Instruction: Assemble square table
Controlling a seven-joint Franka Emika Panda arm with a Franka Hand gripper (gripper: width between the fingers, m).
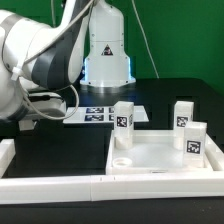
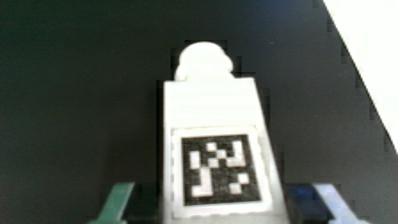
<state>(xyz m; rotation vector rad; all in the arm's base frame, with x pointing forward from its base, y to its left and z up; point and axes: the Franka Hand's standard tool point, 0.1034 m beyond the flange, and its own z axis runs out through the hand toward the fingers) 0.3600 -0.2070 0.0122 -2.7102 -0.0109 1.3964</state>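
Observation:
In the wrist view a white leg block (image 2: 214, 120) with a black-white tag lies on the black table, its rounded peg end pointing away. My gripper (image 2: 219, 205) is closed on the leg's tagged end. In the exterior view the white square tabletop (image 1: 160, 158) lies at the right, rim up. Three tagged legs stand on it: one at its near-left back corner (image 1: 122, 117), one at the back right (image 1: 184, 113) and one at the front right (image 1: 195, 138). A round socket (image 1: 121, 160) shows at the front left. My gripper is partly hidden behind the arm at the far left.
The robot arm (image 1: 45, 60) fills the exterior view's left. The marker board (image 1: 100, 113) lies behind the tabletop. White border rails run along the front (image 1: 60, 185) and the left (image 1: 6, 152). A white edge (image 2: 374, 60) crosses one corner of the wrist view.

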